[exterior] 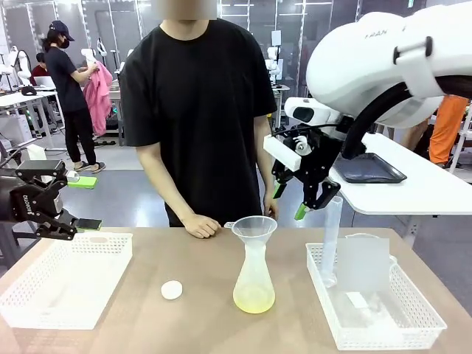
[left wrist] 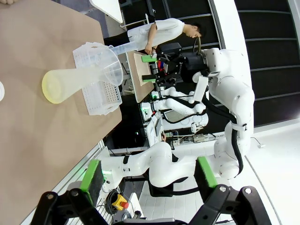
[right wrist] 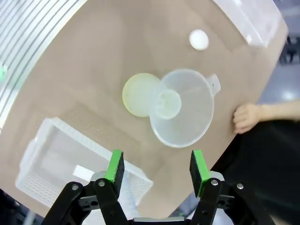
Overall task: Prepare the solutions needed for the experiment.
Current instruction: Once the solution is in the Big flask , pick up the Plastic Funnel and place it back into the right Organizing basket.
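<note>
Frosted conical flask (exterior: 254,271), pale yellow solutions (exterior: 254,299), translucent funnel (exterior: 254,228)

Frosted translucent conical flask (right wrist: 143,86) stands upright on the brown desk (right wrist: 93,56), seen from above; pale yellow solutions (right wrist: 133,99) cover its base. Clear plastic funnel (right wrist: 187,124) sits in the flask's neck. Small white round cap (right wrist: 199,40) lies apart from the flask, toward picture top. White perforated plastic basket (right wrist: 56,140): near the flask, picture lower left. Person's hand (right wrist: 246,117) at the desk edge, right of the flask. Right gripper (right wrist: 155,168): jaws apart, nothing between them.
</note>
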`<state>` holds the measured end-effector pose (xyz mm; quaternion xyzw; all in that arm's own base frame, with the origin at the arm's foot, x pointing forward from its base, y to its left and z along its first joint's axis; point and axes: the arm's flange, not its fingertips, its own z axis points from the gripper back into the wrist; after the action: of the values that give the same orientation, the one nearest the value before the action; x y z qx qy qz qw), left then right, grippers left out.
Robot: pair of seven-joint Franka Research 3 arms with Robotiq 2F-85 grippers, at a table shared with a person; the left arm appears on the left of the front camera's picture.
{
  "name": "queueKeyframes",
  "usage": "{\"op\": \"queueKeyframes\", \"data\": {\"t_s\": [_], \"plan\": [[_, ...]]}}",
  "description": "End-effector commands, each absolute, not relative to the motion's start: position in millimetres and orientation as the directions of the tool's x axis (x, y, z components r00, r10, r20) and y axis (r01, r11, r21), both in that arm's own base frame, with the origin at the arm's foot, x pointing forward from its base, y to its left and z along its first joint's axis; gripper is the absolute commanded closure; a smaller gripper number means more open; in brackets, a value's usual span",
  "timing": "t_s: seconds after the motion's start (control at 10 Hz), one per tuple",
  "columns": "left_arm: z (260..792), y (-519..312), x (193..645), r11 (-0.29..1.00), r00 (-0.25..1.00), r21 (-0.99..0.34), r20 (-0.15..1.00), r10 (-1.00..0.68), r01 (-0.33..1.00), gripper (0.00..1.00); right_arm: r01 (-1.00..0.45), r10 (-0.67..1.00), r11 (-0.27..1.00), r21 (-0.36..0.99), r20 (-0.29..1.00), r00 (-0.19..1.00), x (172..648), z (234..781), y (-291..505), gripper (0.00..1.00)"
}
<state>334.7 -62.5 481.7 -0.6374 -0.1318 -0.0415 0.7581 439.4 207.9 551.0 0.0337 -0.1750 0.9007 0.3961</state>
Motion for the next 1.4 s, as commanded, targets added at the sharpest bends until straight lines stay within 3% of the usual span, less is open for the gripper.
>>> {"op": "queueKeyframes", "data": {"t_s": [0.0, 0.2, 0.4, 0.5, 0.6, 1.2, 1.3], "plan": [[484, -64, 336, 0.163, 0.961, -0.958, 0.256, 0.107, 0.237, 0.00, -0.613, 0.594, -0.745, -0.263, 0.156, -0.789, 452, 550, 209, 0.29], [484, -64, 336, 0.163, 0.961, -0.958, 0.256, 0.107, 0.237, 0.00, -0.437, 0.438, -0.873, -0.218, 0.049, -0.898, 462, 540, 213, 0.29], [484, -64, 336, 0.163, 0.961, -0.958, 0.256, 0.107, 0.237, 0.00, -0.353, 0.356, -0.930, -0.100, -0.016, -0.934, 474, 532, 218, 0.29], [484, -64, 336, 0.163, 0.961, -0.958, 0.256, 0.107, 0.237, 0.00, -0.448, 0.451, -0.890, -0.088, -0.028, -0.892, 479, 533, 222, 0.29], [484, -64, 336, 0.163, 0.961, -0.958, 0.256, 0.107, 0.237, 0.00, -0.403, 0.403, -0.904, -0.145, 0.034, -0.915, 463, 529, 218, 0.29], [484, -64, 336, 0.163, 0.961, -0.958, 0.256, 0.107, 0.237, 0.00, -0.400, 0.400, -0.906, -0.139, 0.024, -0.916, 467, 531, 221, 0.29], [484, -64, 336, 0.163, 0.961, -0.958, 0.256, 0.107, 0.237, 0.00, -0.591, 0.583, -0.802, -0.088, 0.102, -0.806, 462, 530, 226, 0.29]]}}
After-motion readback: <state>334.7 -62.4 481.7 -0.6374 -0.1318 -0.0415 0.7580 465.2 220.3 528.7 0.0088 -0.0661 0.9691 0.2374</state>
